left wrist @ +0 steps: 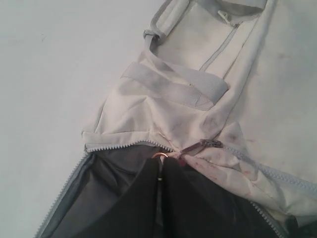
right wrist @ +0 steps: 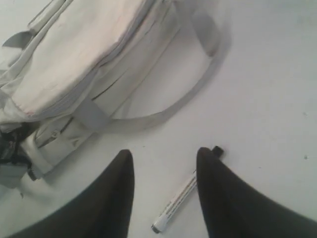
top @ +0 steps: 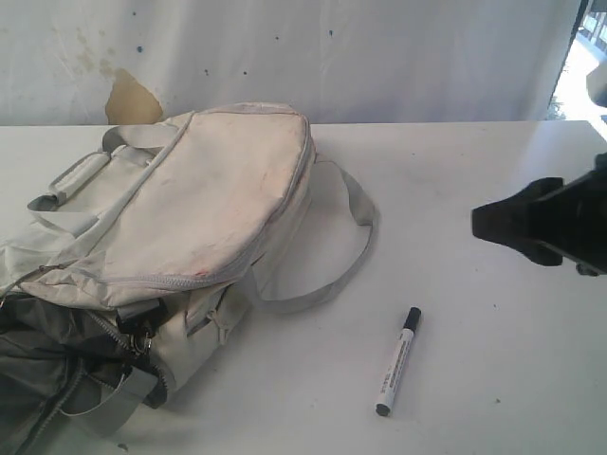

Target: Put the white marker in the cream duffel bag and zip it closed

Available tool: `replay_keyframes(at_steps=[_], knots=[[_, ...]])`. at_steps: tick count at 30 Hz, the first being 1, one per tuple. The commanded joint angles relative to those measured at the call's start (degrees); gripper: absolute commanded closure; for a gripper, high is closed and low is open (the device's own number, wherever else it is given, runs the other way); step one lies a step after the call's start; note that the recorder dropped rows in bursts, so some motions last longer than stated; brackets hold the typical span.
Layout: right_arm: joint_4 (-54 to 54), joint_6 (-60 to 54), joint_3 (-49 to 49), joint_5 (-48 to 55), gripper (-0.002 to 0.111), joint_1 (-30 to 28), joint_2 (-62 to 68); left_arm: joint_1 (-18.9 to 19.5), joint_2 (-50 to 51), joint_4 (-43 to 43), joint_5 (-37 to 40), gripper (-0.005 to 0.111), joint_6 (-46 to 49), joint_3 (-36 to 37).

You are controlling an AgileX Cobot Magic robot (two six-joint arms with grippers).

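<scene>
The cream duffel bag (top: pixel 209 199) lies on its side at the left of the white table, its near end unzipped and showing dark lining (left wrist: pixel 114 193). In the left wrist view my left gripper (left wrist: pixel 161 162) is shut above the copper ring of the zip pull (left wrist: pixel 159 156), whose brownish tab runs to the slider (left wrist: pixel 213 143). I cannot make this gripper out in the exterior view. The white marker (top: pixel 398 360) lies flat on the table to the right of the bag. My right gripper (top: pixel 488 226) hangs open above and to the right of it. The marker (right wrist: pixel 176 206) shows between the fingers, untouched.
A grey webbing strap (top: pixel 356 246) loops out from the bag onto the table toward the marker. A grey handle (top: pixel 76 175) sits on the bag's far left side. A white backdrop with a brown stain (top: pixel 128 95) stands behind the table.
</scene>
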Motion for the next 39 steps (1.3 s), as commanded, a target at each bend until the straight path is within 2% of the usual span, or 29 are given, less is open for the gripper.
replay_keyframes(at_steps=[1,3,5,12,17,19,22,24,26,31,34,39], knots=[[1.6,-2.9,-4.2,2.7,0.070,3.7,5.6,-0.1,2.3,-0.1,-0.8,0.088,-0.4,-0.3],[1.6,-3.4,-6.0,3.0,0.070,6.1,7.9,0.0,3.4,-0.1,-1.0,0.083,-1.6,-0.3],[1.6,-3.7,-7.6,2.9,0.068,8.6,9.9,0.4,4.8,0.3,-1.0,0.083,-3.1,-0.3],[1.6,-3.7,-11.0,1.5,0.060,15.9,15.2,8.3,8.7,0.0,-3.1,0.083,-1.3,-0.3],[1.6,-3.7,-11.6,-1.0,0.060,19.6,18.1,9.7,9.1,-2.0,-5.0,0.083,-1.3,-0.3],[1.6,-3.7,-11.6,-1.4,0.060,20.8,19.1,9.7,10.2,-5.3,-4.9,0.075,-1.3,-0.3],[1.7,-3.7,-11.6,-1.8,0.060,22.5,20.5,9.7,13.0,-10.7,-6.4,0.054,0.2,-0.3],[1.9,-3.7,-11.6,-1.9,0.060,23.1,21.0,9.7,15.5,-15.1,-8.0,0.043,2.0,-0.3],[2.3,-3.7,-11.6,-2.1,0.060,23.5,21.4,9.7,17.9,-20.5,-8.5,0.041,5.4,-0.3],[2.9,-3.7,-11.6,-2.1,0.060,23.5,21.7,9.7,24.8,-38.0,-8.7,0.041,24.4,-0.3],[2.9,-3.7,-11.6,-2.0,0.060,23.5,21.7,9.7,28.2,-40.5,-7.9,0.041,32.9,-0.8],[2.9,-3.7,-11.6,-3.1,0.060,23.5,21.7,9.7,32.4,-41.1,-7.0,0.041,39.2,-1.4]])
